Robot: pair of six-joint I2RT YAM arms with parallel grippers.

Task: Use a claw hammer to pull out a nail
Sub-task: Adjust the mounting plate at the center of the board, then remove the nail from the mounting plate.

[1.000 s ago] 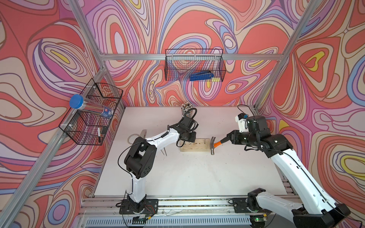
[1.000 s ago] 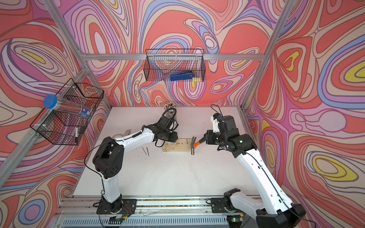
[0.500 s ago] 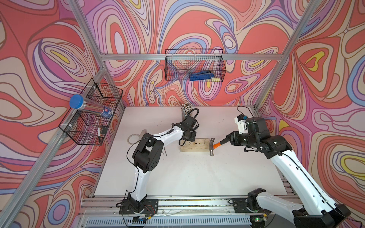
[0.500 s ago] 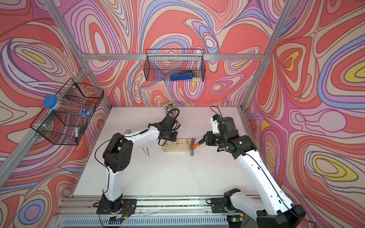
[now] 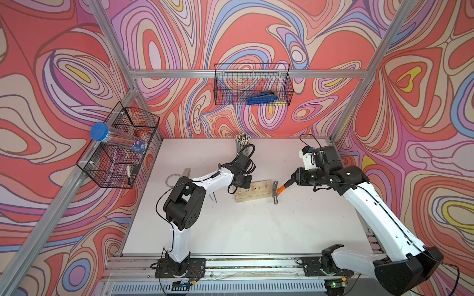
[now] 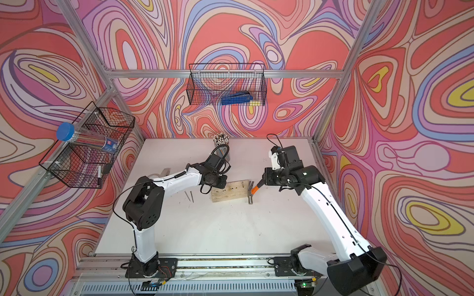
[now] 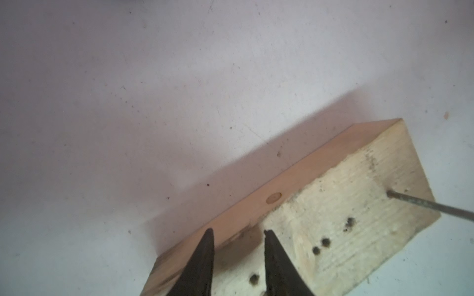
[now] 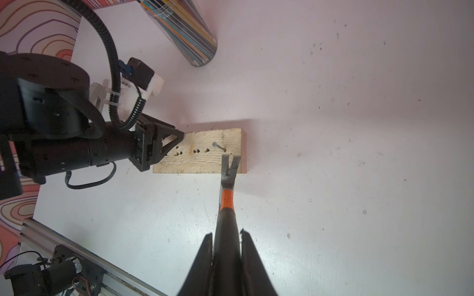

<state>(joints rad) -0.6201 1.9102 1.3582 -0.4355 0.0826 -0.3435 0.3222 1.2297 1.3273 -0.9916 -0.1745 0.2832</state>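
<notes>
As both top views showed, the claw hammer [image 5: 276,192] with a silver steel head, orange neck and black handle stood at the end of the pale rectangular wooden block [image 5: 252,194] nearest the right arm. The right fingers [image 5: 295,178] were clamped on the handle, which ran obliquely from the head back toward that arm. The left fingers [image 5: 243,184] were at the opposite end of the block, which lay on the white surface [image 5: 230,230].

Left wrist view: the left fingers [image 7: 205,258] stood moderately apart with nothing between them, tips over the block's top edge. Contact with the wood could not be confirmed. A thin grey steel nail [image 7: 431,208] rose tilted from the far end of the block, past several empty holes.

Right wrist view: the right fingers [image 8: 202,256] were closed tight on the black handle. The claw's notch lay over the block's end, just short of the nail and apart from it. The handle's long axis pointed almost at the shank, which entered the wood just ahead of the notch and slightly toward the left arm's side. The nail head leaned further that way.

The right arm was the nearer one. The coming move appeared to require advancing the claw along the handle axis, with a small sideways correction, until the shank seated in the notch.
</notes>
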